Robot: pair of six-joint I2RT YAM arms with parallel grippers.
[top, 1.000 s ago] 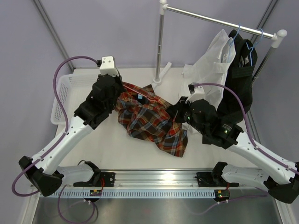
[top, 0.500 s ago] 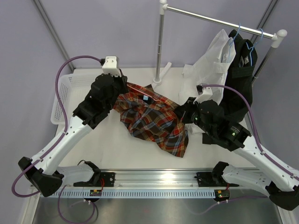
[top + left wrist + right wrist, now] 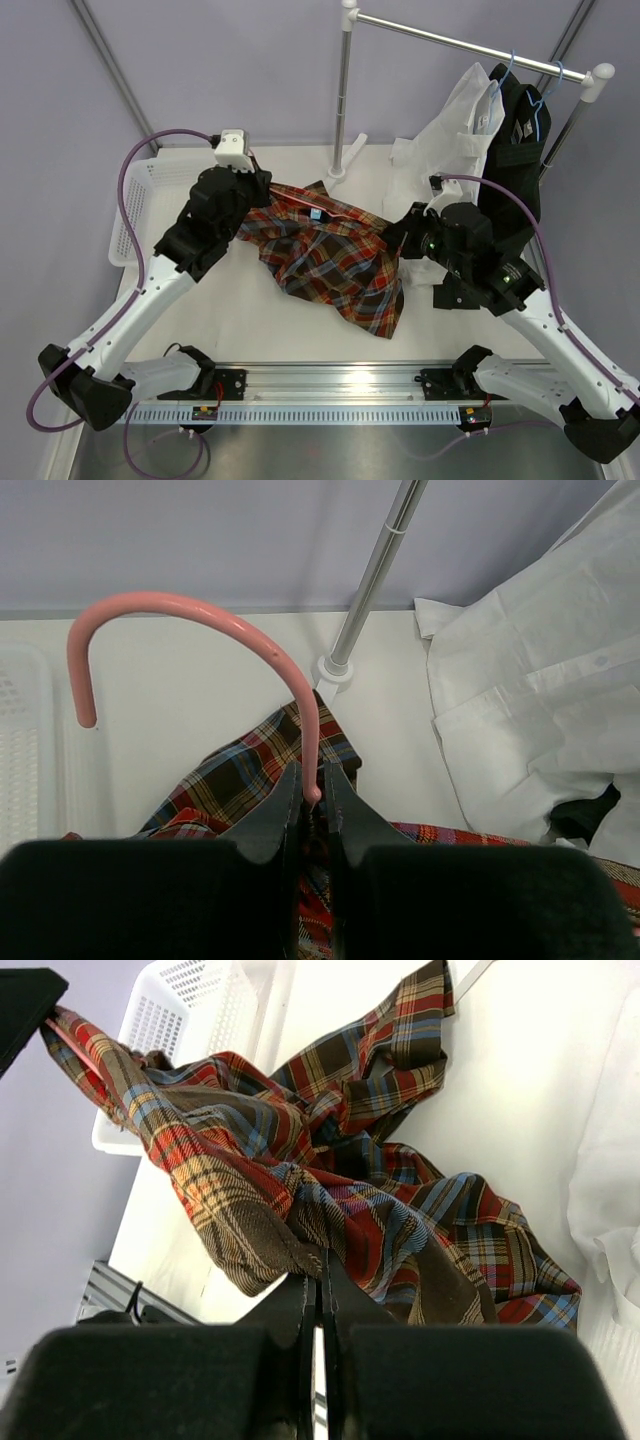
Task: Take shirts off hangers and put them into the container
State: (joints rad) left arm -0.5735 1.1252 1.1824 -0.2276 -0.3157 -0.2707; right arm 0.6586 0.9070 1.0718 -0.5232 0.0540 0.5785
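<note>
The plaid shirt (image 3: 330, 255) is checked in red, orange, navy and brown, crossed by thin pale-blue lines. The pink hanger (image 3: 200, 615) is a plain salmon tone. The white shirt (image 3: 455, 130) and black shirt (image 3: 515, 180) are unpatterned, on light blue hangers (image 3: 543, 108). The basket (image 3: 150, 180) is white with latticed holes. The cables (image 3: 123, 185) are purple.

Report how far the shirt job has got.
Done: plaid shirt is off the rail. In hand: left claw pinches its pink hanger, right claw pinches the fabric. Left: white shirt and black shirt hang on the rail; no shirt visible in the basket.
</note>
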